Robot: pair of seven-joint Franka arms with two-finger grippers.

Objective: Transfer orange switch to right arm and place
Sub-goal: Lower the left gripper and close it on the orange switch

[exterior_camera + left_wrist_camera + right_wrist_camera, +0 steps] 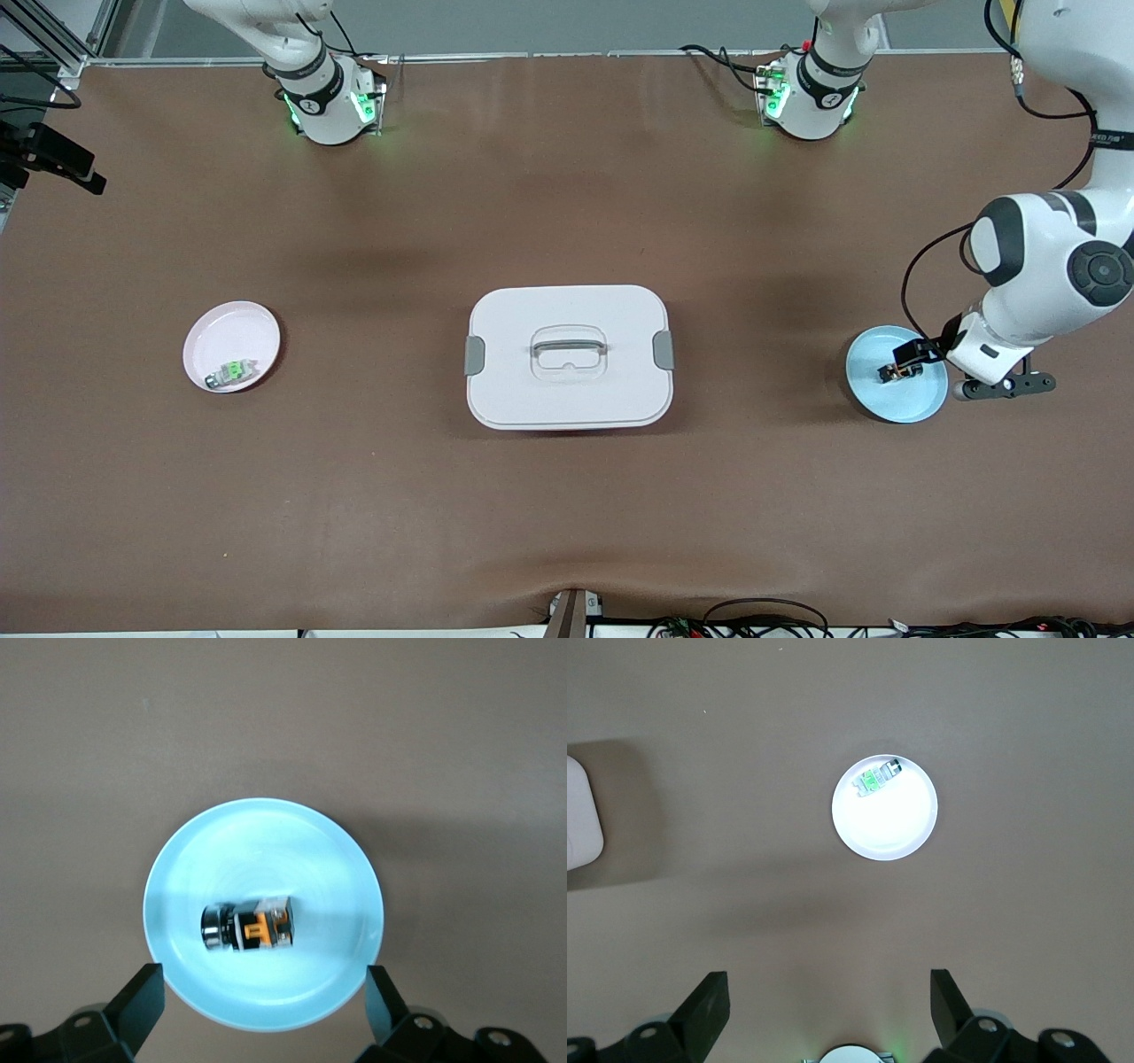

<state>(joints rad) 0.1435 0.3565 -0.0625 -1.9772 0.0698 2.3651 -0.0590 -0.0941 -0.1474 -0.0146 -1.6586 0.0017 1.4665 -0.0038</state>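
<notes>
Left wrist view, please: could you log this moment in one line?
tiny black-and-orange switch: on pale blue plate | left gripper: open above | right gripper: open, waiting

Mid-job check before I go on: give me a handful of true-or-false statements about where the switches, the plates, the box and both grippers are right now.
1. The orange switch lies on the blue plate. True.
2. The left gripper is shut on the orange switch. False: it is open over the blue plate, with the switch lying free.
3. The green-topped part lies on the pink plate. True.
4. The white box has its lid off. False: the lid is on, handle flat.
5. The right gripper holds the green-topped part. False: it is open, high over bare table near the pink plate.
</notes>
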